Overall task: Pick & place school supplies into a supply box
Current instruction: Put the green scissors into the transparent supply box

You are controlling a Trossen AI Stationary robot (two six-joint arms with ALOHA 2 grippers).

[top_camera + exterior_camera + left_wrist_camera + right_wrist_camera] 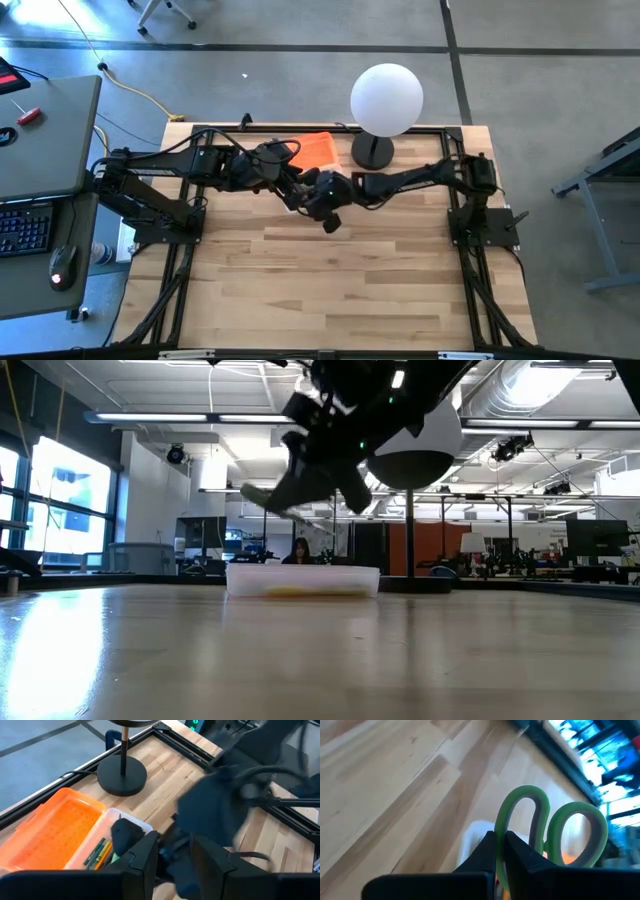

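Note:
The green-handled scissors [545, 827] are lifted off the table, with my right gripper [500, 845] shut on them over the table's far middle [320, 200]. The supply box [303, 580], clear plastic, stands on the table with yellow pencils in it; its orange lid [55, 835] lies open beside it. Several pens and pencils [100, 852] lie in the box. My left gripper [172, 845] waits open above the box [288, 178], close to my right gripper, with nothing of its own between the fingers. My right gripper pinches the scissors between its two fingers at the base of the handle loops [501, 832]. Both green loops stick out past the fingertips. The fingers hide the blades. The scissors are clear of the table, above the box's corner [475, 832].
A white globe lamp [386, 98] stands on its black base [372, 152] at the far edge, right of the orange lid. The near half of the wooden table [330, 290] has free room. A desk with a keyboard [25, 225] stands left of the table.

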